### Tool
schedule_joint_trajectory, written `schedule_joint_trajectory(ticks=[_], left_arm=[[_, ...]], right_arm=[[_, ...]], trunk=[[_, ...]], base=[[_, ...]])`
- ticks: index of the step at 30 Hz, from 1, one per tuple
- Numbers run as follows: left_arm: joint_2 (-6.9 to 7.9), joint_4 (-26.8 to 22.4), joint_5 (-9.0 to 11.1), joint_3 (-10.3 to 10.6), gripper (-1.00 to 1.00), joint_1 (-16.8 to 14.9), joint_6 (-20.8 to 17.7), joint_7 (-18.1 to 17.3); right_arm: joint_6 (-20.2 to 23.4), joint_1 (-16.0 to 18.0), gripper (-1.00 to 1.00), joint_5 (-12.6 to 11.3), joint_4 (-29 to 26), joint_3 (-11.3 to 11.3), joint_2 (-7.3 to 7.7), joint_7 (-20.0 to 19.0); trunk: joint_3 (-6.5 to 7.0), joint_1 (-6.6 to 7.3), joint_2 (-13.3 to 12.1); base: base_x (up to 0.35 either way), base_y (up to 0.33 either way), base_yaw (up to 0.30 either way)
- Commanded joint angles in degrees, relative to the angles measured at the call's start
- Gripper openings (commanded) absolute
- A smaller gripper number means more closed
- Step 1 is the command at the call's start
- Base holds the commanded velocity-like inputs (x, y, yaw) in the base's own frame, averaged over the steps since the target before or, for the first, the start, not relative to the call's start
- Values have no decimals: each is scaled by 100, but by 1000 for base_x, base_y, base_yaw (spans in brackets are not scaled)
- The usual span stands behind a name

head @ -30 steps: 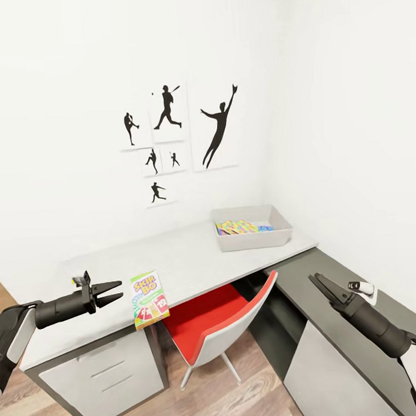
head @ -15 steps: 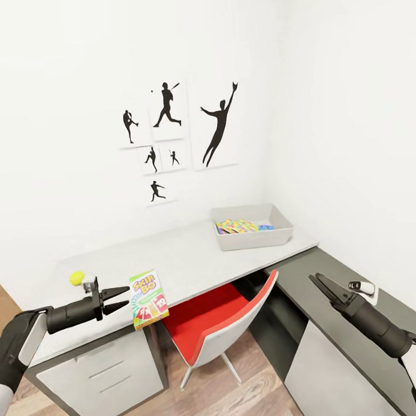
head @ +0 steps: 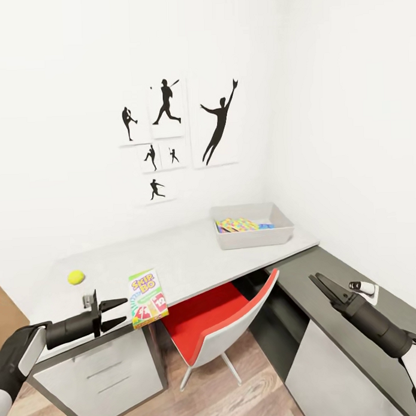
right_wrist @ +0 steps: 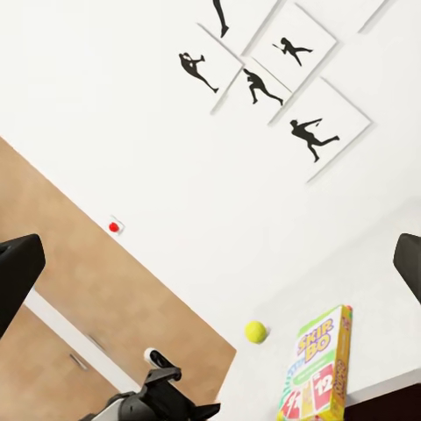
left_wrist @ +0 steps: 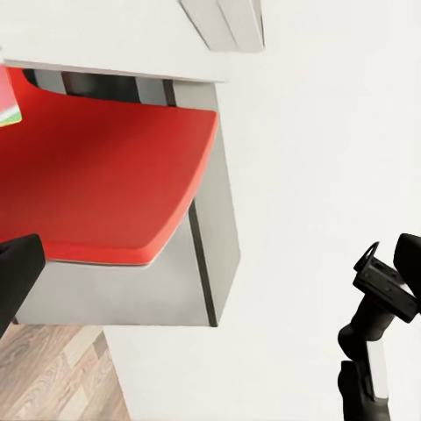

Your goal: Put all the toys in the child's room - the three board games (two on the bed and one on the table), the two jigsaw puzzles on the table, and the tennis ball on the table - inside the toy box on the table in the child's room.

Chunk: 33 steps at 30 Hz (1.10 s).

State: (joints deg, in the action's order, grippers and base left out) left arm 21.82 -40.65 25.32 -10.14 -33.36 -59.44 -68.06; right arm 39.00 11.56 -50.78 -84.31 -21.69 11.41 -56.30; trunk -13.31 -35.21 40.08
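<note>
L gripper (head: 120,313) dropped lower; yellow-green-red Skip-Bo box (head: 147,297) flat at table (head: 192,259) edge.

A white room with pictures on the wall

Black pictures of ball players (head: 175,134) hang on the white wall (head: 61,117). A red chair (head: 215,319) is pushed under the desk. The floor (head: 238,399) is brown wood. The light is bright and soft.
</note>
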Motion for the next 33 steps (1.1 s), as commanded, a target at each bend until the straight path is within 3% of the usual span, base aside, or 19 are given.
schedule_joint_trajectory(ticks=[1, 13, 33], left_arm=[[6, 8, -1, -5, 100, -4, -32, -18], [170, 29, -16, -27, 100, -10, -1, -12], [146, 31, -12, -23, 100, -13, 34, 347]], right_arm=[[37, 4, 100, -28, 1, -2, 1, -2], [46, 4, 100, -34, 2, -2, 2, -4], [37, 4, 100, -28, -8, -2, -7, 23]], trunk=[[-27, -24, 49], [-242, -287, 530], [-602, -727, 1332]], base=[[0, 0, 0], [0, 0, 0], [0, 0, 0]])
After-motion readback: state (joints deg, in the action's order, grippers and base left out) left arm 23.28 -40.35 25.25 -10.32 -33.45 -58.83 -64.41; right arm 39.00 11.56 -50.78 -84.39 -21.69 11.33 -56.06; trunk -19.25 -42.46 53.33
